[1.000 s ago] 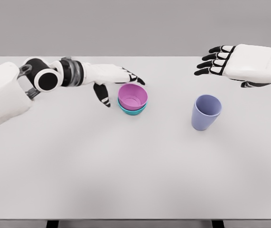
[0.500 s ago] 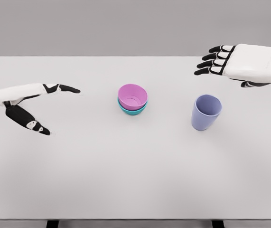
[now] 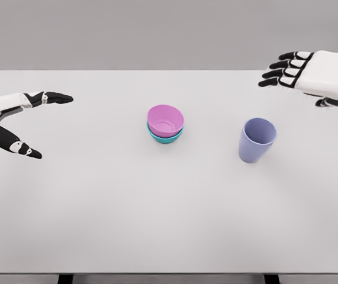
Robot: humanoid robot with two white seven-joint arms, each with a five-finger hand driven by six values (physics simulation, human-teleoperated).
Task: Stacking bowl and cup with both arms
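Note:
A pink bowl (image 3: 165,120) sits nested in a teal bowl (image 3: 164,137) near the middle of the white table (image 3: 127,207). A lavender cup (image 3: 256,139) stands upright to their right. My left hand (image 3: 35,123) is far off at the left edge, open, thumb and fingers spread, holding nothing. My right hand (image 3: 287,71) hovers above the back right of the table, behind and to the right of the cup, fingers extended and empty.
The table's front edge runs along the bottom of the view, with dark legs (image 3: 65,278) showing beneath. A grey wall (image 3: 157,29) stands behind the table.
My left hand has let go of the stacked bowls and pulled back to the left edge. My right hand has shifted right and slightly up, away from the cup.

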